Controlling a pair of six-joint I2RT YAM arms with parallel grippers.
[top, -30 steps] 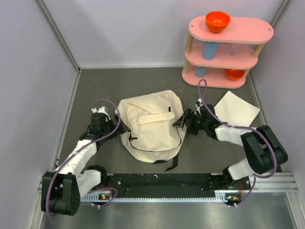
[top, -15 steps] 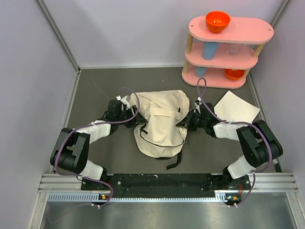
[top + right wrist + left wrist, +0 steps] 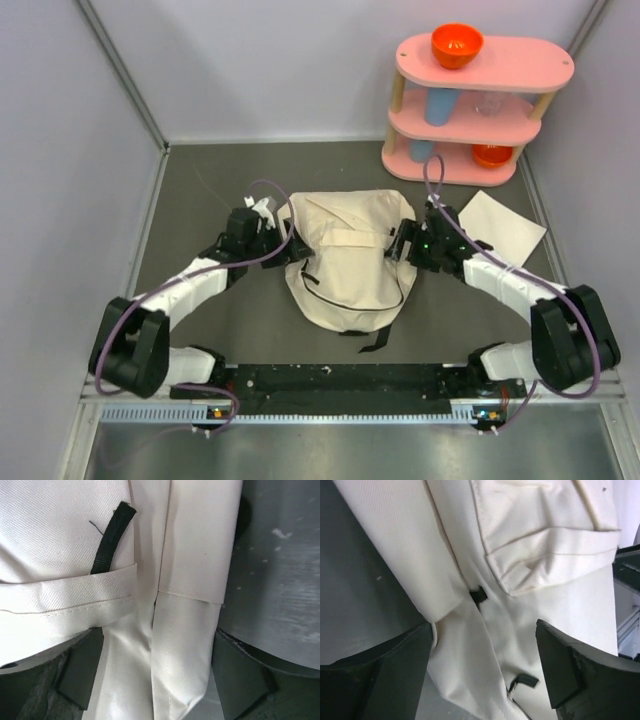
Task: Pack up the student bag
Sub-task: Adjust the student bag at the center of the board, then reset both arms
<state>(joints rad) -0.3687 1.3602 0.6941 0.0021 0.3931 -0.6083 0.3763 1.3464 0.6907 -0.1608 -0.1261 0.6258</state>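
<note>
Up top, soft even light pours straight down: the student bag [image 3: 345, 265] reads pale and crisp, with only a thin shadow hugging its edge on the dark surface [image 3: 200, 190], and the metal rail [image 3: 560, 410] gives off a dull sheen. On the left wrist the canvas runs bright, nearly bleached at the upper right, weave sharp mid-frame, while the left fingers [image 3: 565, 670] sit dark and soft-edged. Right wrist, same story: cloth bright and sharp, the right fingers [image 3: 80, 675] murky in shadow, grey streaky glare on the surface at right.
</note>
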